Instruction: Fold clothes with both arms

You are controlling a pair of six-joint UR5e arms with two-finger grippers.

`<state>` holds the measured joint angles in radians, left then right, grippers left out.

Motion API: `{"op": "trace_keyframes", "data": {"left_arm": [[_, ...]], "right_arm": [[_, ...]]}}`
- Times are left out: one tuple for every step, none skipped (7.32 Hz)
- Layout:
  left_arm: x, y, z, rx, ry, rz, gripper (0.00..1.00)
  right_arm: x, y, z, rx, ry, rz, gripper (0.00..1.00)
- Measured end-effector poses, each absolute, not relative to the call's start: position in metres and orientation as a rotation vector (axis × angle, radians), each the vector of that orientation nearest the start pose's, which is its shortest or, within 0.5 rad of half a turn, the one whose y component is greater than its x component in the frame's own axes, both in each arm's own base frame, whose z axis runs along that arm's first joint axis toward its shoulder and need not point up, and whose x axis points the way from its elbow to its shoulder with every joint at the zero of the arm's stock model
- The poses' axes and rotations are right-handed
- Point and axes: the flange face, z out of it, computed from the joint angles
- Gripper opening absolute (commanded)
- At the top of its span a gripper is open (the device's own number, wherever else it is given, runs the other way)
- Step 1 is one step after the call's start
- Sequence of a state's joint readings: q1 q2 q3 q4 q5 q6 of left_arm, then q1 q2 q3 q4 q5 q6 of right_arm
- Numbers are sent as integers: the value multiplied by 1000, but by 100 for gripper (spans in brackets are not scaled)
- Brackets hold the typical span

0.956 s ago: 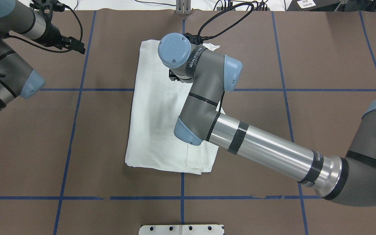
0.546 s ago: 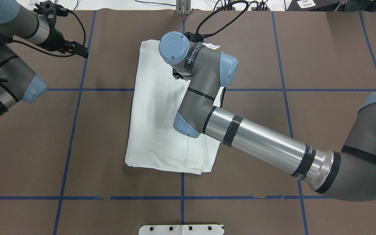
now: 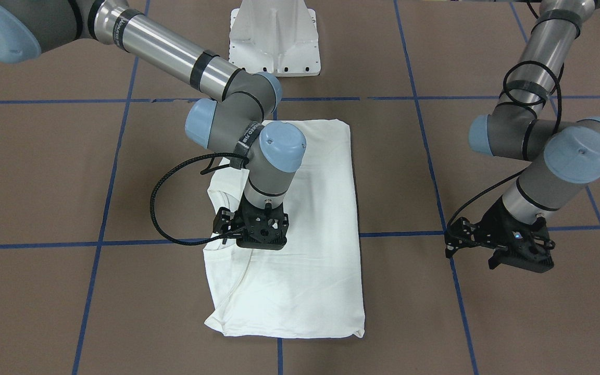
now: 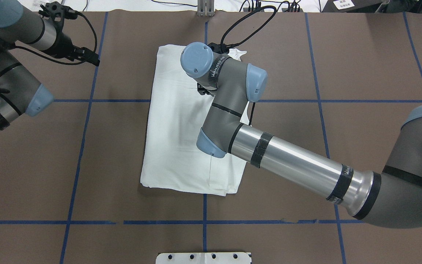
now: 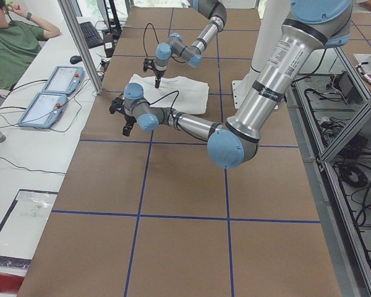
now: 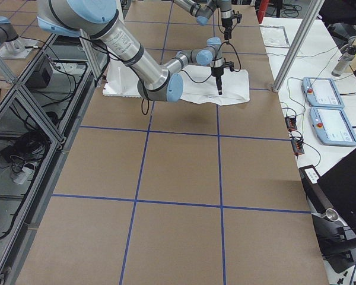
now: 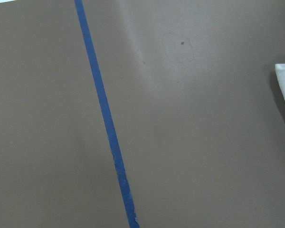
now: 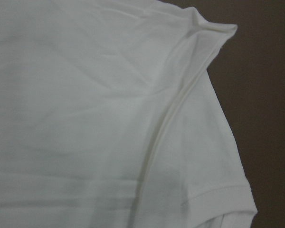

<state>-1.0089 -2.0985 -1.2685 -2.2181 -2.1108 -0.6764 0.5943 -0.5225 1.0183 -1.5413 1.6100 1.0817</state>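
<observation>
White short-sleeved T-shirt (image 3: pixel 305 281) already folded lengthwise; black right gripper (image 3: pixel 259 235) held above it, black left gripper (image 3: pixel 521 258) aside. Whether either is spread cannot be told. Next, likely: end corners to be pinched for crosswise fold.

right hand (image 3: pixel 258 240) nudged rightward over shirt (image 3: pixel 310 271), left arm (image 4: pixel 9 79) edged inward

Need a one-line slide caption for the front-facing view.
Right gripper above the folded white T-shirt; left gripper off to its side over the brown table.

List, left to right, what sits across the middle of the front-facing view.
Black cable loop → right gripper → left gripper. The white T-shirt is left out: it spreads under the right gripper.
</observation>
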Motion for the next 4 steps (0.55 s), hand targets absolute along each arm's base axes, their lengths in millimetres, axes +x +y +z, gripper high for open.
{"op": "trace_keyframes", "data": {"left_arm": [[317, -658, 421, 399, 903, 130, 100], [317, -658, 421, 399, 903, 131, 100], [317, -658, 420, 400, 904, 131, 100], [317, -658, 420, 400, 904, 131, 100]], "right_arm": [[-633, -581, 227, 238, -462, 73, 100], [-632, -581, 229, 238, -450, 50, 100], [-631, -582, 231, 237, -432, 18, 100], [-628, -584, 232, 238, -416, -12, 100]]}}
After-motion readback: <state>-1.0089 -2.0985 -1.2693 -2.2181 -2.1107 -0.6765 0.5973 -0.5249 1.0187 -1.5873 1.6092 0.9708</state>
